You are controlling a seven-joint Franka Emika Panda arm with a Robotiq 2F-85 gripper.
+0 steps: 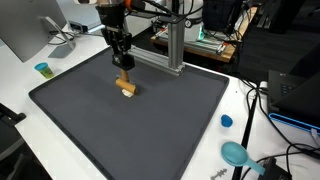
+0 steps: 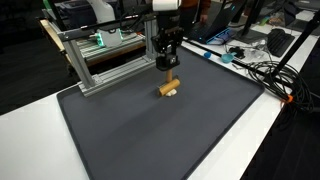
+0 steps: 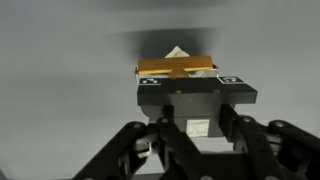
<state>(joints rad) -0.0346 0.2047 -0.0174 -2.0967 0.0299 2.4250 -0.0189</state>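
Exterior view: the jaws hung down from the upper centre of the frame, closed narrow on the top of a wooden roller (image 1: 126, 88). The roller sat left of centre over the dark mat (image 1: 150, 130); could not tell whether it touched the mat. Aluminium frame (image 1: 172, 45) near, above it; blue cap (image 1: 226, 121) on the white worktop (image 1: 18, 78) at right, well apart. Exterior view: roller (image 2: 169, 89) in the upper centre, over the mat (image 2: 150, 140), jaws pinching it from above; frame (image 2: 110, 72) to the upper left, cables (image 2: 262, 72) at right. Wrist view: roller (image 3: 178, 68) at centre, orange-brown, gripped between the jaws, grey mat (image 3: 60, 40) behind.
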